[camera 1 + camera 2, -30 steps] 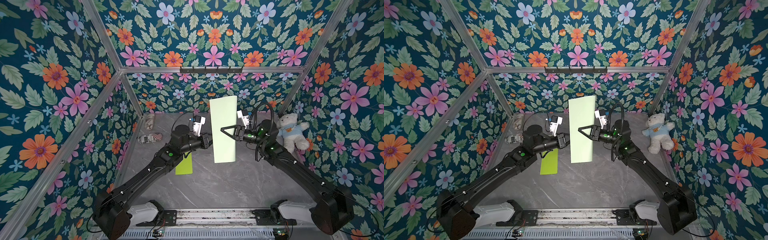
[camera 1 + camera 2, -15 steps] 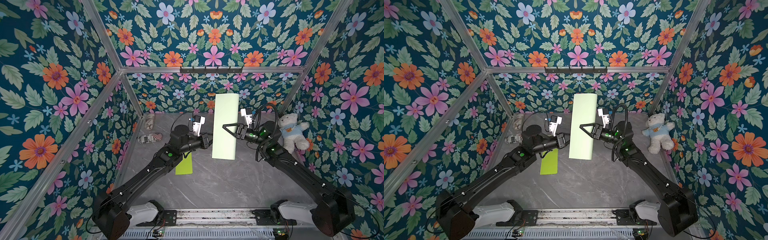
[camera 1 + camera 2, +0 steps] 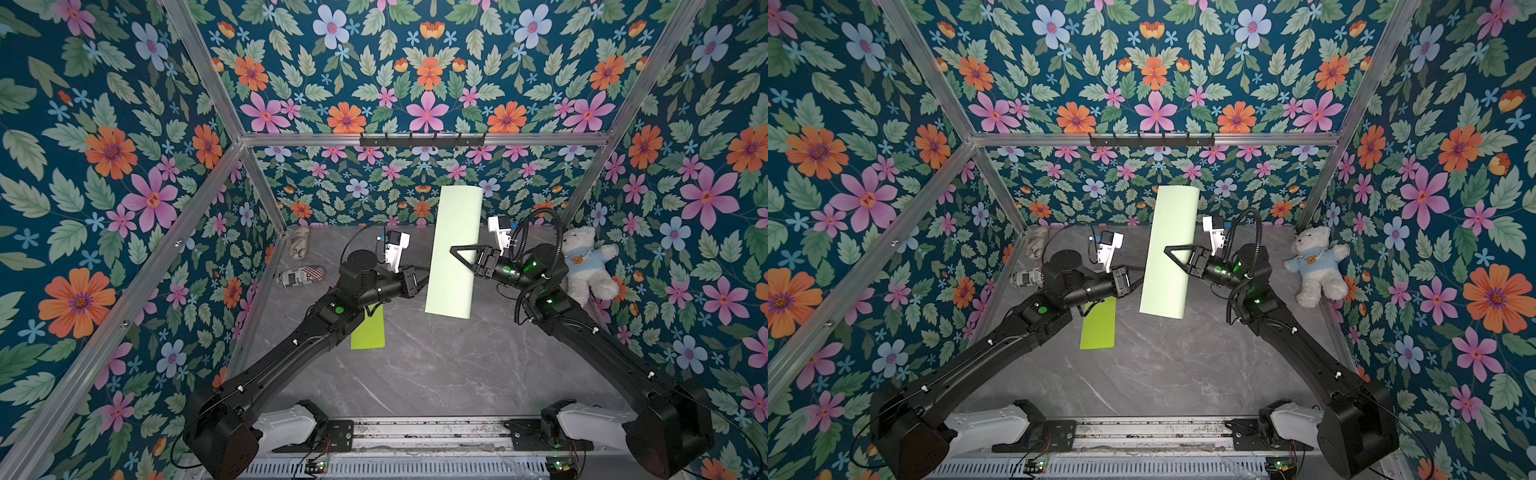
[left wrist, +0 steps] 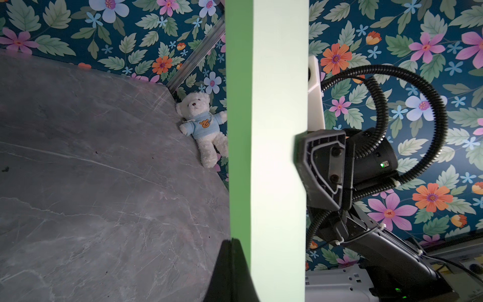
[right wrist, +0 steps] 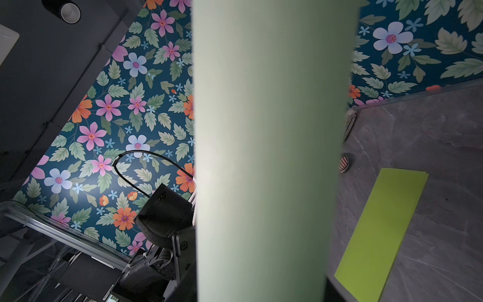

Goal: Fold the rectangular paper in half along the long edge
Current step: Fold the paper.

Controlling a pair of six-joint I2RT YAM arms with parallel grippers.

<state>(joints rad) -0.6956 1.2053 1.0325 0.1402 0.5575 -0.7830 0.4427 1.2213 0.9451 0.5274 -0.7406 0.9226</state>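
The rectangular paper [image 3: 453, 232] [image 3: 1169, 232] is pale green. It hangs in the air above the table's back middle, long side nearly upright and bent into a curve. My left gripper [image 3: 426, 278] [image 4: 232, 243] is shut on the paper's edge, where a brighter green strip [image 4: 239, 130] shows. My right gripper [image 3: 457, 255] [image 3: 1173, 253] reaches in from the right. Its jaws stand apart with the curved paper [image 5: 261, 130] between them: one finger [image 4: 321, 167] lies against the front and the other is hidden behind. I cannot tell how firmly they press.
A folded yellow-green sheet [image 3: 368, 332] [image 5: 381, 230] lies flat on the grey table under the left arm. A white teddy bear [image 3: 586, 270] [image 4: 203, 125] sits at the back right wall. Two small pouches [image 3: 300, 276] lie at the back left. A hook rail [image 3: 422, 139] runs along the back wall.
The paper has turned so that it looks narrower, and it has risen slightly and shifted right. The right gripper's jaws have spread wider. The left gripper stays shut on the edge.
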